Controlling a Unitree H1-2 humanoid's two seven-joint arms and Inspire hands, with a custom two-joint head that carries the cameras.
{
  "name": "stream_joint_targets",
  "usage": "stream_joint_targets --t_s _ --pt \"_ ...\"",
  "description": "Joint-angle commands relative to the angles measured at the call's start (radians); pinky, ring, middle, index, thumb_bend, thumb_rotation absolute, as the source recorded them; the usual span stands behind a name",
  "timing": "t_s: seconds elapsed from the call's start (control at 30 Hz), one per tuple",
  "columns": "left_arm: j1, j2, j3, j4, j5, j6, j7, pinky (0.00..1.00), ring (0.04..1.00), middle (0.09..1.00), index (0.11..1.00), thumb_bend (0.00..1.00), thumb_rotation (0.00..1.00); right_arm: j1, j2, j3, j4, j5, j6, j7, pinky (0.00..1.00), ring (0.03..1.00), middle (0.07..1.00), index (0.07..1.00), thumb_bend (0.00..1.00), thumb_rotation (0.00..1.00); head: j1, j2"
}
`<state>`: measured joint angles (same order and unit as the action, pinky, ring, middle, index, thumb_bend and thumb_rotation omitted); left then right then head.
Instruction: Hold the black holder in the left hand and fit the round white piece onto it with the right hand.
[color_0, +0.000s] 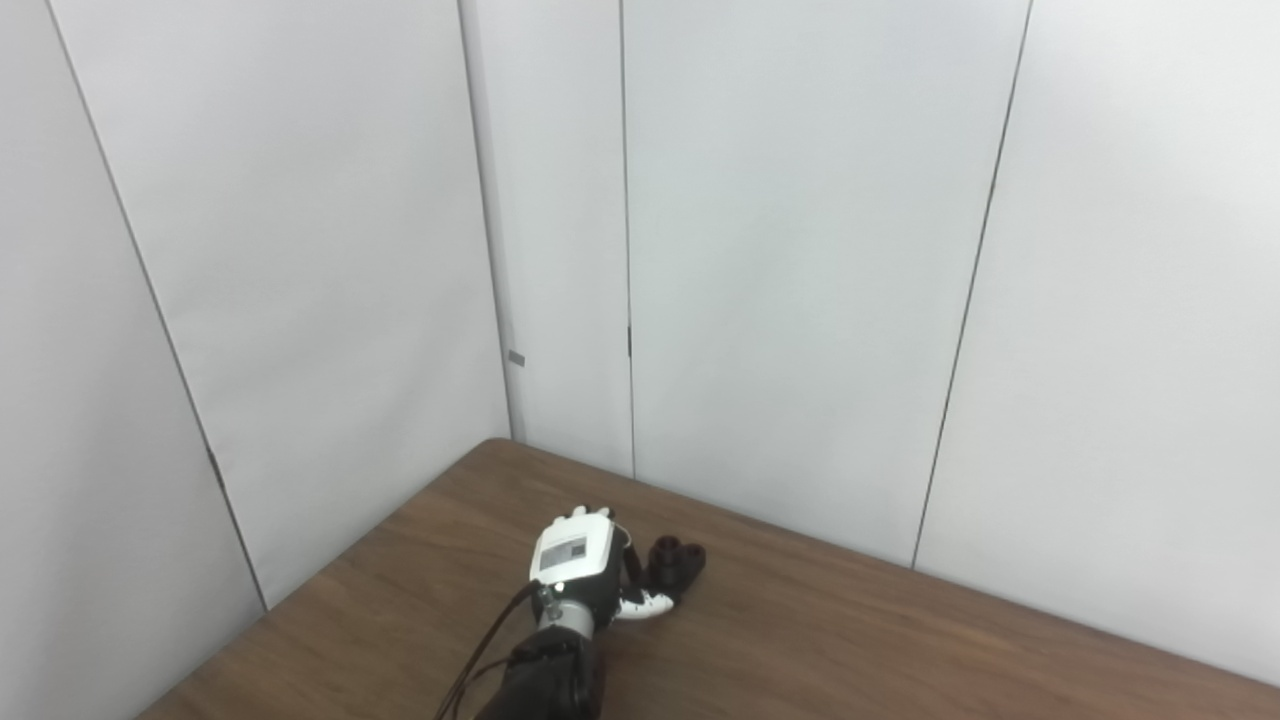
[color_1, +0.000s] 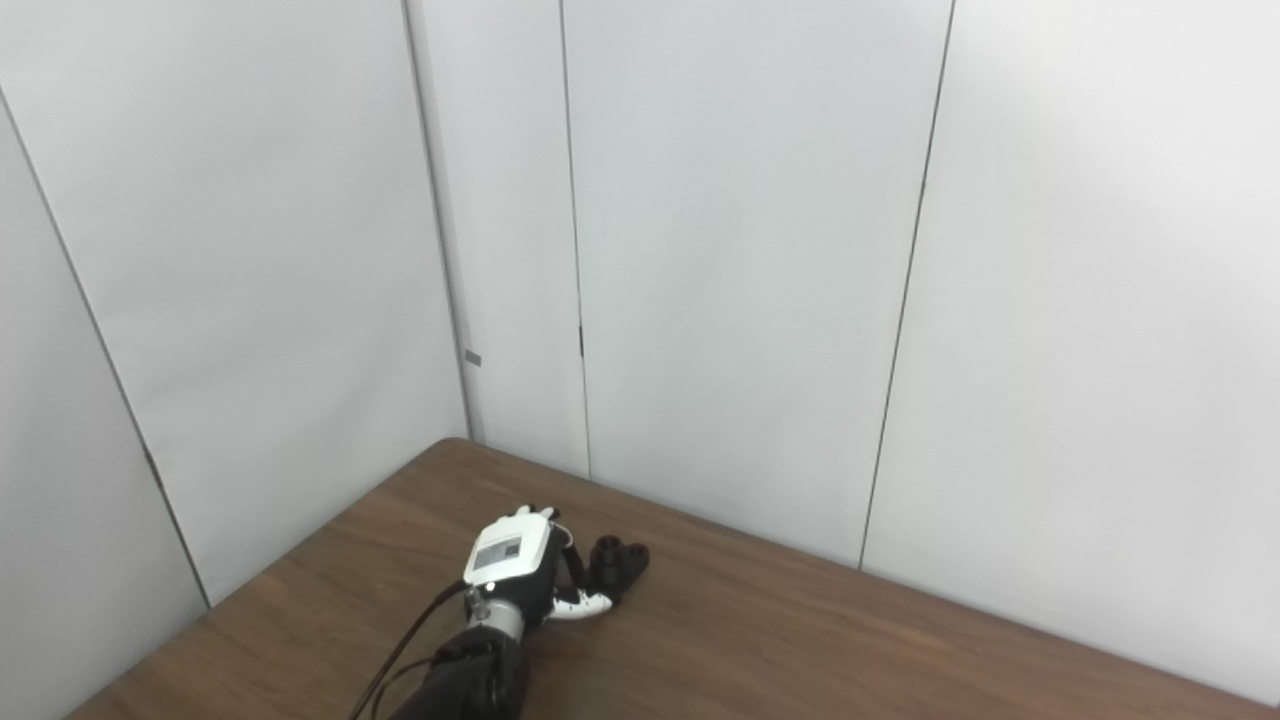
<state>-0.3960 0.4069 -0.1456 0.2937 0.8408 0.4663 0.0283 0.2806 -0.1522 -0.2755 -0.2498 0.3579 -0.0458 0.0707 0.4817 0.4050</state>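
- The left hand (color_0: 575, 560) lay low over the brown wooden tabletop (color_0: 900, 650), its arm (color_0: 545, 680) coming up from the bottom edge, left of the middle.
- The hand's white back plate faced up toward the cameras, so the palm side was hidden.
- The black holder (color_0: 677, 563) sat on the tabletop just to the right of the left hand, touching or nearly touching it.
- The holder looked like a dark, lumpy block with round openings on its top; finer detail was too small to tell.
- The fingers (color_0: 590, 513) pointed away from the cameras, toward the far corner of the tabletop, and only their tips showed past the white plate.
- The thumb (color_0: 645, 604), white with dark markings, reached out to the right along the near side of the holder.
- Whether the fingers were closed around the holder or merely lying beside it could not be told from either view.
- A dark cable (color_0: 480, 650) ran along the left side of the arm, from the wrist down to the bottom edge.
- White wall panels (color_0: 800, 250) with thin dark seams stood behind the tabletop, meeting at a corner beyond the left hand.
- The right hand did not show in either view.
- The round white piece did not show either.
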Motion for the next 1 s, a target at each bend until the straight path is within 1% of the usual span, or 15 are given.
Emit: stream_joint_targets --t_s 0.0,0.07,0.13,0.3,0.4,0.5,0.6,0.7,0.83,0.9,0.97 --pt "0.018 0.01 -0.052 -0.026 -0.018 -0.018 -0.082 1.0 1.0 0.952 0.482 0.52 0.05 -0.001 0.013 0.002 -0.029 -0.011 -0.04 -0.001 1.0 1.0 0.966 0.967 0.67 0.67 -0.005 0.003" --pt "0.015 0.029 -0.074 -0.058 -0.038 -0.034 -0.122 1.0 1.0 0.966 0.482 0.52 0.05 0.001 0.015 0.005 -0.04 -0.019 -0.033 -0.006 1.0 1.0 0.962 0.968 0.66 0.68 -0.011 0.005" --pt "0.014 0.043 -0.093 -0.089 -0.048 -0.043 -0.145 1.0 1.0 0.969 0.481 0.52 0.05 0.003 0.016 0.009 -0.05 -0.026 -0.026 -0.009 1.0 1.0 0.964 0.972 0.64 0.68 -0.018 0.007" --pt "0.014 0.067 -0.14 -0.148 -0.052 -0.092 -0.16 1.0 1.0 0.961 0.479 0.52 0.05 0.005 0.021 0.017 -0.052 -0.045 -0.032 -0.018 1.0 1.0 0.985 0.986 0.68 0.71 -0.038 0.015" --pt "0.016 0.073 -0.155 -0.174 -0.056 -0.117 -0.168 1.0 1.0 0.959 0.479 0.52 0.05 0.007 0.024 0.022 -0.058 -0.052 -0.029 -0.024 1.0 1.0 0.987 0.988 0.7 0.71 -0.051 0.019" --pt "0.018 0.08 -0.177 -0.204 -0.048 -0.143 -0.19 1.0 1.0 0.964 0.479 0.52 0.05 0.009 0.027 0.029 -0.073 -0.056 -0.017 -0.033 1.0 1.0 0.981 0.993 0.68 0.71 -0.069 0.025" --pt "0.019 0.087 -0.2 -0.213 -0.038 -0.179 -0.182 1.0 1.0 0.966 0.478 0.52 0.05 0.01 0.029 0.034 -0.078 -0.063 -0.015 -0.042 1.0 1.0 0.964 0.989 0.69 0.71 -0.086 0.032" --pt "0.024 0.086 -0.215 -0.217 -0.033 -0.222 -0.165 1.0 1.0 0.963 0.478 0.52 0.05 0.01 0.034 0.039 -0.07 -0.082 -0.032 -0.05 1.0 1.0 0.959 0.977 0.69 0.72 -0.106 0.038" --pt "0.029 0.084 -0.224 -0.238 -0.037 -0.261 -0.183 1.0 1.0 0.965 0.477 0.52 0.05 0.016 0.042 0.049 -0.092 -0.086 -0.019 -0.06 1.0 1.0 0.967 0.976 0.66 0.72 -0.14 0.049" --pt "0.031 0.085 -0.226 -0.249 -0.041 -0.29 -0.18 1.0 1.0 0.957 0.477 0.52 0.05 0.02 0.044 0.055 -0.1 -0.088 -0.018 -0.065 1.0 1.0 0.968 0.971 0.64 0.71 -0.163 0.056" --pt "0.029 0.084 -0.229 -0.252 -0.044 -0.321 -0.177 1.0 1.0 0.952 0.478 0.52 0.05 0.022 0.046 0.063 -0.111 -0.099 -0.014 -0.072 1.0 1.0 0.975 0.97 0.64 0.72 -0.185 0.06"
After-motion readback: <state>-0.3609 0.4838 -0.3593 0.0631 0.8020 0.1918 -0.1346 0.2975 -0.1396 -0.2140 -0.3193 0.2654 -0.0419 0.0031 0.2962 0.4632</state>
